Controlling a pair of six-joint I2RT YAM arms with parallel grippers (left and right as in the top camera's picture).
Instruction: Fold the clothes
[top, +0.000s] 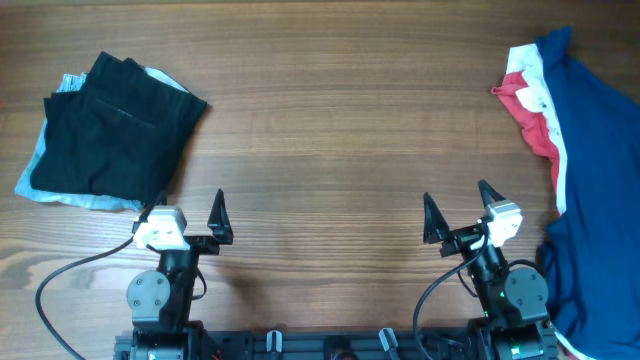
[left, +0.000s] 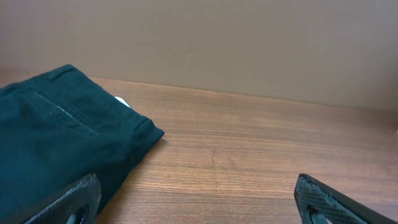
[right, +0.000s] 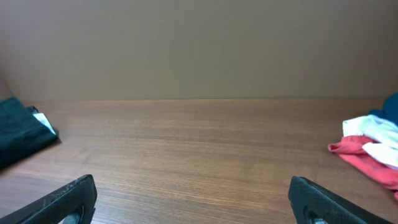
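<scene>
- Left gripper (top: 183, 208) spread wide, holding nothing; black garment (top: 110, 125) just ahead-left, its edge near the outer finger.
- Right gripper (top: 458, 200) likewise wide, unladen; blue garment (top: 600, 150) close on its right.
- Open table (top: 330, 130) ahead of both.

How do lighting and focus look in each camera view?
Overhead: even, soft light, no glare on the brown wooden table, everything sharp. Left wrist: the folded black cloth garment takes a dark teal cast. Right wrist: flat light, the open right hand cropped at the bottom edge.
</scene>
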